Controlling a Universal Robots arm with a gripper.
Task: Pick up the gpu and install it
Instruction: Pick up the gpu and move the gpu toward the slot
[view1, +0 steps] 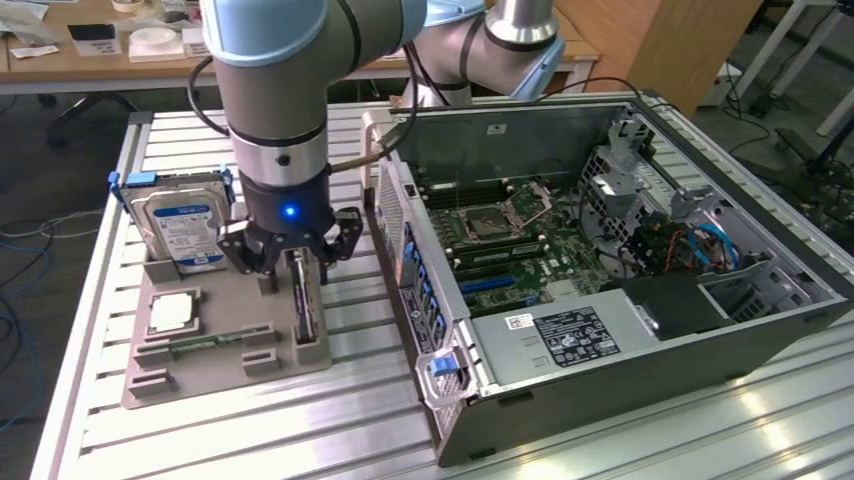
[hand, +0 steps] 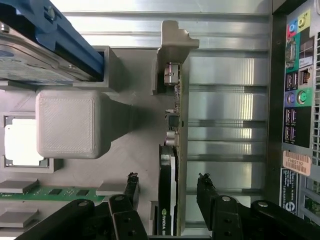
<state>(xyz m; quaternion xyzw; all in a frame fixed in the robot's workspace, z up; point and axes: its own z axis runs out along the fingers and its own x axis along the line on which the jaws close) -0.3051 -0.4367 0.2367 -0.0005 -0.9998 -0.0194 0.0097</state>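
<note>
1. One hard drive (view1: 180, 225) stood upright at the back of the grey tray (view1: 200, 378), on the exterior view's left.
2. Next, a CPU (view1: 174, 313) lay flat in the tray in front of the drive, with a RAM stick (view1: 200, 343) on edge just below it.
3. Right of those, the gpu (view1: 304, 300) (hand: 169, 200) stood on edge in a slot on the tray's case side, not yet lifted.
4. Above it hung the claw (view1: 291, 262) (hand: 168, 178), spread wide. Its fingers (hand: 131, 192) straddled the card, with a gap on each side and nothing gripped.
5. Far right, the open case (view1: 601, 390) lay on its side on the slatted table (view1: 267, 440), motherboard (view1: 521, 240) exposed.
</note>
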